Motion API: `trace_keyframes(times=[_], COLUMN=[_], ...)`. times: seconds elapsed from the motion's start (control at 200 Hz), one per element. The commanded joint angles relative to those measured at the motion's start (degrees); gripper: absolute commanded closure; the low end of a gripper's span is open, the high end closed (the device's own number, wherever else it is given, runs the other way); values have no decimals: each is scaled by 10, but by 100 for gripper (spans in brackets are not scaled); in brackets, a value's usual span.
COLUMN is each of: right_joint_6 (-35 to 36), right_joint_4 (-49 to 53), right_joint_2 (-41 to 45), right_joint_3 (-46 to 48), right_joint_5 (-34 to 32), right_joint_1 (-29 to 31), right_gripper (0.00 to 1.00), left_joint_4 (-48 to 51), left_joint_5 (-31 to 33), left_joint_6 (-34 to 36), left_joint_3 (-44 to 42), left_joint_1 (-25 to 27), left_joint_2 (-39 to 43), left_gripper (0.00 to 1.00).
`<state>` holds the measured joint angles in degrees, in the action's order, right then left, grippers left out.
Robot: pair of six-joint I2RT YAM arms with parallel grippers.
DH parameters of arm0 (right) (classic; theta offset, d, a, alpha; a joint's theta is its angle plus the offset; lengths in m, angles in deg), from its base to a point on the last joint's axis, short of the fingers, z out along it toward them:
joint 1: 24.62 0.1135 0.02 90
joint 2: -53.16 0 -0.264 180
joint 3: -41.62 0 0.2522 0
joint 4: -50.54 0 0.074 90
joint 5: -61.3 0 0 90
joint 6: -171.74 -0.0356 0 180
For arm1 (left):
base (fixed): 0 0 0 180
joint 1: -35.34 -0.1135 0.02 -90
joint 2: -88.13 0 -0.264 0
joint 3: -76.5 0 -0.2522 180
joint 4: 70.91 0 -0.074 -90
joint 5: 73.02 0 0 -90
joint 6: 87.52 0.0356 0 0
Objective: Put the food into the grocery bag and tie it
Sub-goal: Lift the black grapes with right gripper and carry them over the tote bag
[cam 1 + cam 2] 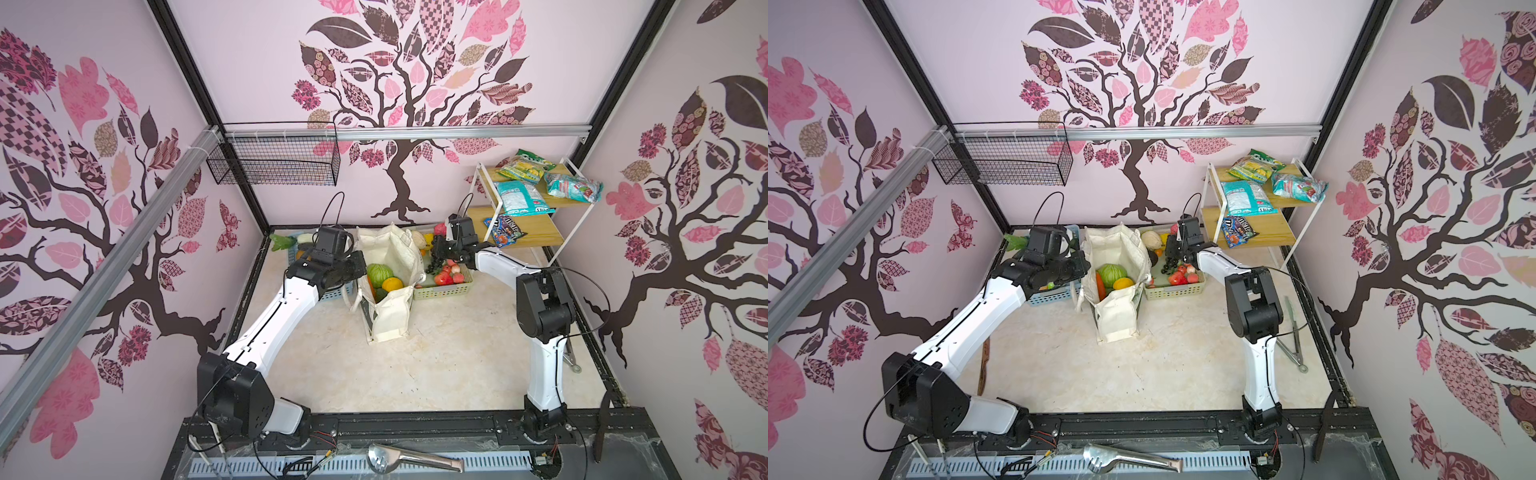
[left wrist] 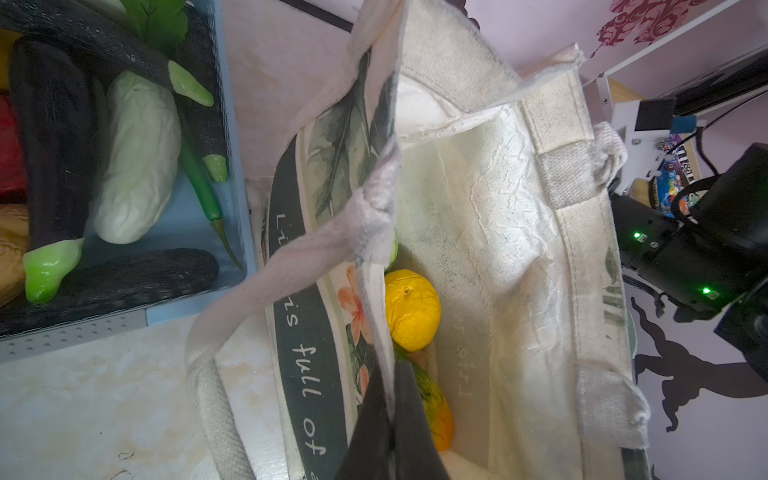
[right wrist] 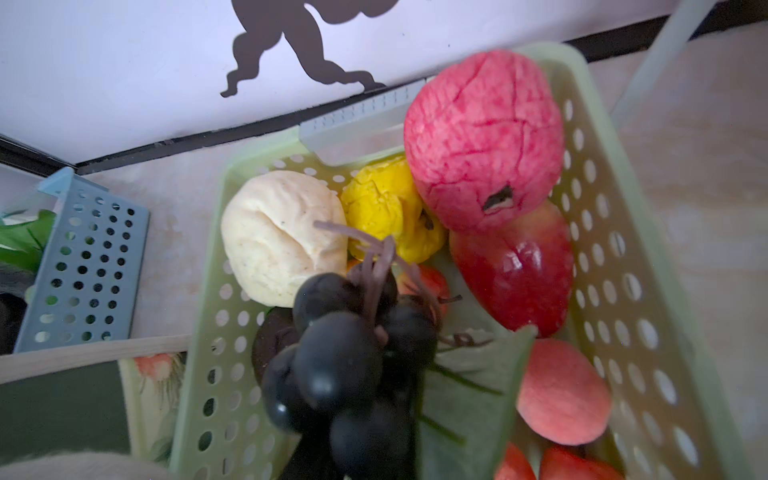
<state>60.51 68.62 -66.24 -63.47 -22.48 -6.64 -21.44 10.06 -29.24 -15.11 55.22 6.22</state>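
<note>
Grocery bag (image 1: 390,320) sits upright mid-table, mouth up, long axis running near-to-far. Left gripper (image 2: 390,415) is clamped on its left rim. Right gripper (image 1: 437,251) has pinched the grape bunch (image 3: 345,357) above the green basket (image 3: 602,291), stem pointing far.

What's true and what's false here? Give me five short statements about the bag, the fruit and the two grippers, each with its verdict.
1. The left gripper is clamped on the grocery bag's rim. True.
2. The bag is empty. False: a green melon and an orange lie inside.
3. The snack packets lie on the wooden shelf. True.
4. The dark grapes sit in the blue basket. False: they are at the right gripper, over the pale green basket.
5. The bag's handles are tied together. False: they hang loose.
</note>
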Motion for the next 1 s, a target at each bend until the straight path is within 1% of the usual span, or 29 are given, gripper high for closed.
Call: trace_keyframes(times=[0.0, 0.255, 0.445, 0.695, 0.805, 0.995], right_joint_6=[-8, -8, 3, 27, 37, 40], right_joint_4=[-7, 5, 38, 77, 83, 87], right_joint_2=[66, 124, 150, 196, 216, 242], right_joint_3=[4, 6, -13, -40, -50, -73], right_joint_5=[15, 25, 6, -26, -39, -42], right_joint_1=[1, 10, 27, 59, 78, 102], right_gripper=[76, 75, 74, 73, 73, 73], left_joint_4=[10, -2, -6, -18, -21, -21], left_joint_5=[-7, -6, 2, -19, -21, -15], left_joint_6=[-2, -4, 5, -2, -7, -13], left_joint_3=[-5, -32, -26, -32, -36, -39], left_joint_1=[6, 7, 6, 3, 3, 3], left_joint_2=[19, 9, -8, -19, -17, -12], left_gripper=[100, 100, 100, 100, 100, 100])
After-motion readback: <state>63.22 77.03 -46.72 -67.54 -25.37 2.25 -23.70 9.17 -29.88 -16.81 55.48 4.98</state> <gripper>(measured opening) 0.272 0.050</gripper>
